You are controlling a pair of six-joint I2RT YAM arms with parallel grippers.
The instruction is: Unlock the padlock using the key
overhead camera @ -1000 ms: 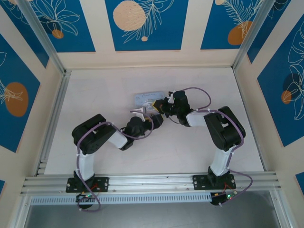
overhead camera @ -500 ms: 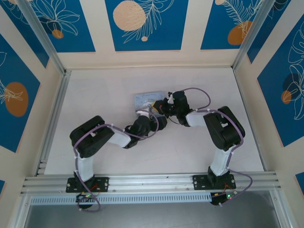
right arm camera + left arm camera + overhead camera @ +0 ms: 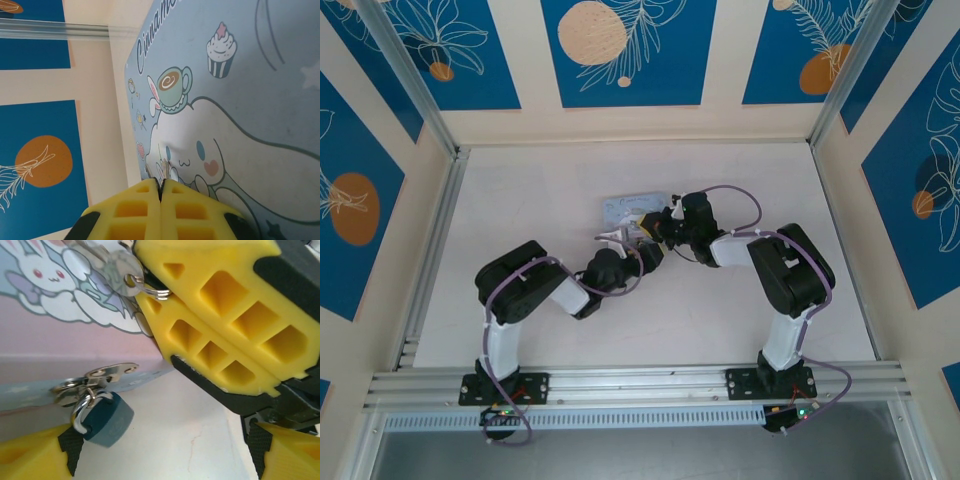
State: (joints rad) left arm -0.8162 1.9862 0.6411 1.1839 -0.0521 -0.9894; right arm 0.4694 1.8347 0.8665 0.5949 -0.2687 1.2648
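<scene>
Padlock hanging on hasp, body tilted — shackle up-left, base lower-right

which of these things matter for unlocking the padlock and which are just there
Job: padlock, hanging from the hasp; key, pinched in the right gripper.
Just there: cartoon tin carrying the hasp; blue patterned wall panels.
</scene>
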